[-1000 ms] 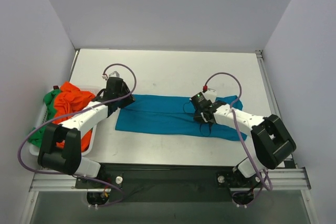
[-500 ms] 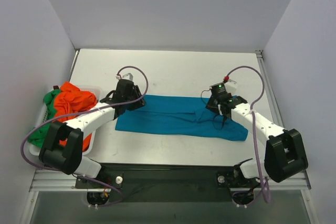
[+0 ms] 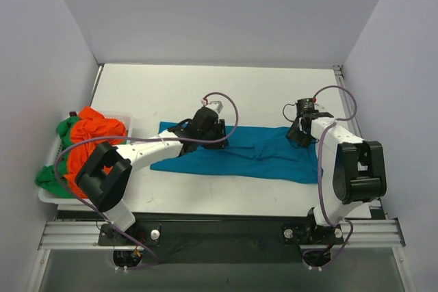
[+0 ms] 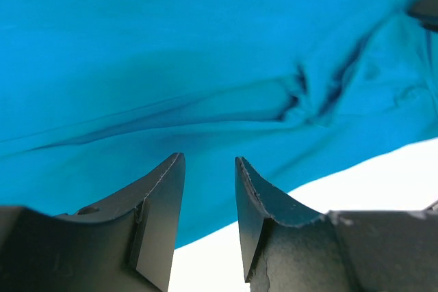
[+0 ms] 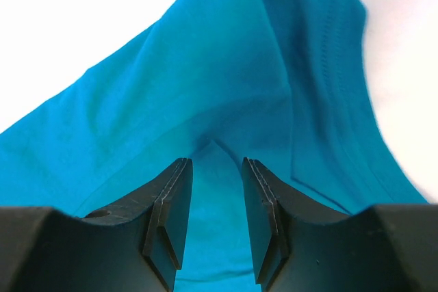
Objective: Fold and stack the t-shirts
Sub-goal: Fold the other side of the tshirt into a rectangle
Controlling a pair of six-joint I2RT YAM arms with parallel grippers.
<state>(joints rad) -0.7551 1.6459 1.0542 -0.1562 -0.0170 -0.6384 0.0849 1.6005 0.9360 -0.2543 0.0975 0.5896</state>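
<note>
The teal-blue t-shirt [image 3: 260,156] lies as a long folded strip across the middle of the table, with a wrinkle near its centre. My left gripper [image 3: 217,135] hovers over the strip, left of centre. In the left wrist view its jaws [image 4: 209,162] stand open and empty above the cloth [image 4: 205,66]. My right gripper [image 3: 299,136] is over the strip's right end. It is open too [image 5: 215,163], with only the shirt [image 5: 226,80] below it. The orange t-shirt [image 3: 96,135] and the green t-shirt [image 3: 49,174] are bunched in the basket.
The white plastic basket [image 3: 45,197] sits at the table's left edge, beside the left arm. White walls close in the table on three sides. Bare tabletop [image 3: 205,87] lies behind the teal shirt, and a narrower band in front of it.
The left gripper has travelled right along the teal shirt, still open. The right gripper has opened, let go of the cloth, and swung to the shirt's right end.
</note>
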